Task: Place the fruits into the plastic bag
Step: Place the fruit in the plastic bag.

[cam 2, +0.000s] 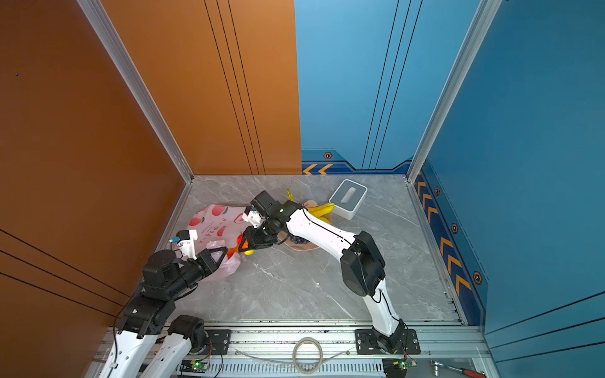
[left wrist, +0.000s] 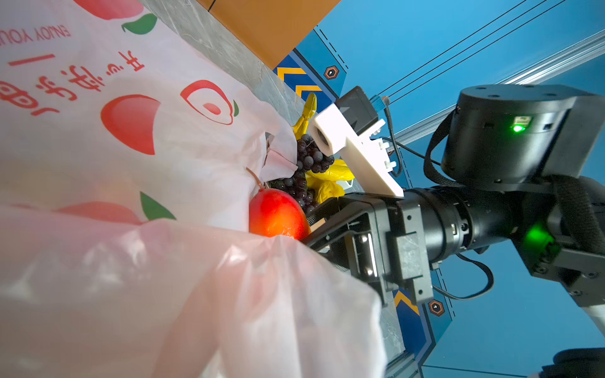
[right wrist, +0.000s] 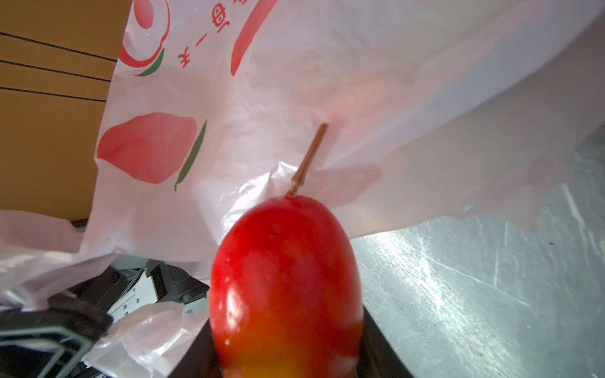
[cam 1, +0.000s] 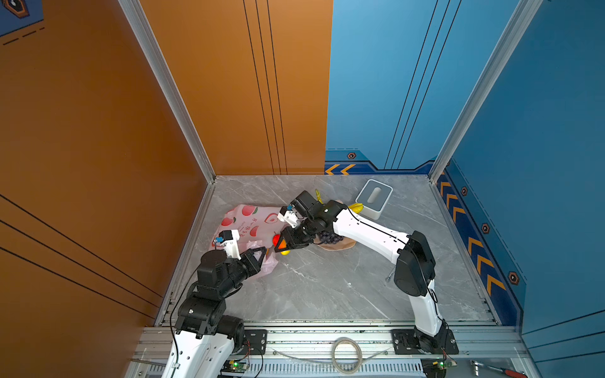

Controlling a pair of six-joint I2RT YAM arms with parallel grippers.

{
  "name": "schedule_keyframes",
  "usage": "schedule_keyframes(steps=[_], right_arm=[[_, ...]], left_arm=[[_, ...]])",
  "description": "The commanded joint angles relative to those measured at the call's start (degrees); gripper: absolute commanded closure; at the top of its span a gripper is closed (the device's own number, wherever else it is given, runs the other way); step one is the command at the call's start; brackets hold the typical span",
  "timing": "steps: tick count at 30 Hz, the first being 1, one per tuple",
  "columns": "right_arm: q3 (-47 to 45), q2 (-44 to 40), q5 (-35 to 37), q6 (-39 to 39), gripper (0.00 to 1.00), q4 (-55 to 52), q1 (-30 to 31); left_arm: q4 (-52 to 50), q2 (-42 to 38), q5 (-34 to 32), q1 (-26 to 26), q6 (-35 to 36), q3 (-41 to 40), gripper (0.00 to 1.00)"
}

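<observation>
The pale-pink plastic bag (cam 1: 248,222) (cam 2: 214,222) with peach prints lies at the left of the table. My left gripper (cam 1: 263,252) (cam 2: 224,252) is shut on the plastic bag's near rim and holds it up; bag film (left wrist: 196,294) hides its jaws in the left wrist view. My right gripper (cam 1: 281,246) (right wrist: 288,360) is shut on a red-yellow mango (cam 1: 279,243) (cam 2: 244,244) (left wrist: 276,212) (right wrist: 284,278), stem end toward the bag's mouth. Purple grapes (cam 1: 327,236) (left wrist: 307,157) and yellow bananas (cam 1: 356,207) (cam 2: 322,209) stay on the beige plate (cam 1: 340,246).
A white-grey box (cam 1: 373,198) stands behind the plate at the back right. A small screw (cam 1: 388,279) lies on the marble near the right arm. Orange wall runs close along the bag's left side. A cable loop (cam 1: 346,355) lies on the front rail.
</observation>
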Motion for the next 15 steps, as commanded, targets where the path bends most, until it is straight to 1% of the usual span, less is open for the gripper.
schedule_keyframes(steps=[1, 6, 15], right_arm=[[-0.79, 1.68, -1.21, 0.64, 0.68, 0.12, 1.37], [-2.07, 2.24, -1.29, 0.71, 0.67, 0.14, 2.68], [-7.32, 1.33, -1.24, 1.09, 0.67, 1.13, 4.00]], left_arm=[[-1.10, -1.00, 0.24, 0.46, 1.39, 1.38, 1.00], [-2.10, -1.84, -0.52, 0.51, 2.05, 1.88, 1.00], [-2.59, -2.34, -1.00, 0.52, 2.17, 2.08, 1.00]])
